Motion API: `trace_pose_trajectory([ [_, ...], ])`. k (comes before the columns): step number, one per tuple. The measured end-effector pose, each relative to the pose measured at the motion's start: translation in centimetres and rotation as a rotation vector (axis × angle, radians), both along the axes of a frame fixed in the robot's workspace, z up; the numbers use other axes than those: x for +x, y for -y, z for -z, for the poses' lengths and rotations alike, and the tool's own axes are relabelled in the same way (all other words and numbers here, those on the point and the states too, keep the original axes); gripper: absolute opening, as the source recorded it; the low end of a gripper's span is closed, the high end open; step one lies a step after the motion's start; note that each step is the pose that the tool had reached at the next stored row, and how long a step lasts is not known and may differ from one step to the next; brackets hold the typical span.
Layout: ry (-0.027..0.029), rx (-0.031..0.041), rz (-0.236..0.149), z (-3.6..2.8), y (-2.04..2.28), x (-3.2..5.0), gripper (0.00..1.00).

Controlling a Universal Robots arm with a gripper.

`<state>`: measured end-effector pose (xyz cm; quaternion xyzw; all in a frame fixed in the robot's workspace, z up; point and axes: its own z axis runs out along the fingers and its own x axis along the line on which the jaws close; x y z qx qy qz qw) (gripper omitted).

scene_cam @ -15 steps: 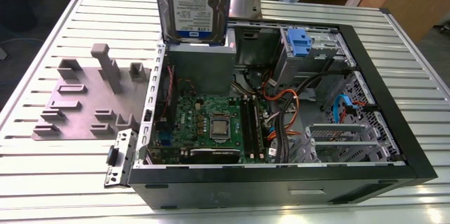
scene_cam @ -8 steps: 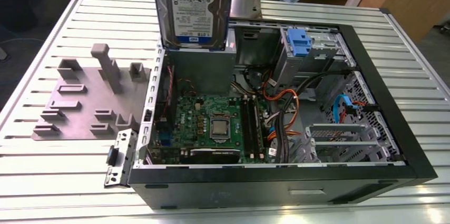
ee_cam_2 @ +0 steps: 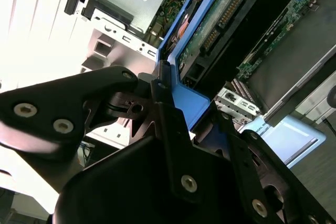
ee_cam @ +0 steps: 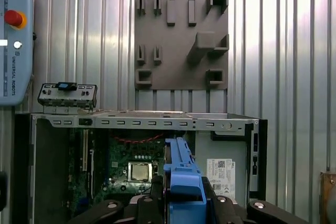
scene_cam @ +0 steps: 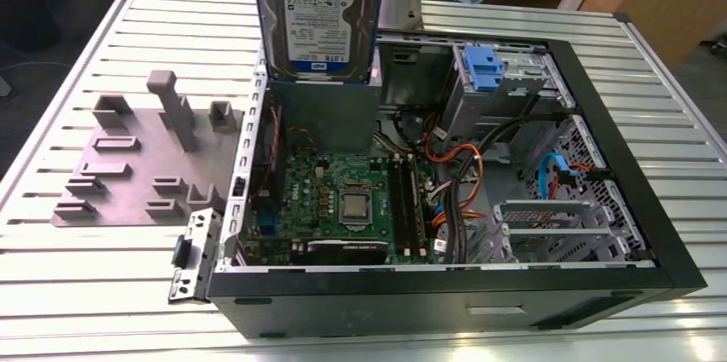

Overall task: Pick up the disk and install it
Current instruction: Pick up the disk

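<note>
The disk (scene_cam: pixel 318 17) hangs upright above the back of the open computer case (scene_cam: pixel 455 294), its white-and-blue label facing the exterior view. My gripper (ee_cam_2: pixel 181 98) is shut on it, with the black fingers (ee_cam_2: pixel 163 114) clamped on the edge of its bright blue carrier frame. In the second wrist view the disk's (ee_cam_2: pixel 220 19) green circuit-board underside and connector show beyond the fingers. In the first wrist view the blue carrier (ee_cam: pixel 181 177) stands edge-on in my gripper (ee_cam: pixel 184 203), over the motherboard (ee_cam: pixel 139 171).
A drive bay with a lone blue bracket (scene_cam: pixel 482 68) sits at the case's back right. A grey power supply box (scene_cam: pixel 323 115) lies under the disk. A grey fixture plate (scene_cam: pixel 125 166) lies at the exterior view's left. Cables (scene_cam: pixel 455 175) cross the case.
</note>
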<state>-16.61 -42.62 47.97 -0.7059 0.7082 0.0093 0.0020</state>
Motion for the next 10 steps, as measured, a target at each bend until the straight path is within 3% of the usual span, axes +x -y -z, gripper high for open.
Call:
trace_pose_trajectory([
  [10, 0.0, 0.0, 0.0, 0.0, 0.0, 0.1, 0.36],
])
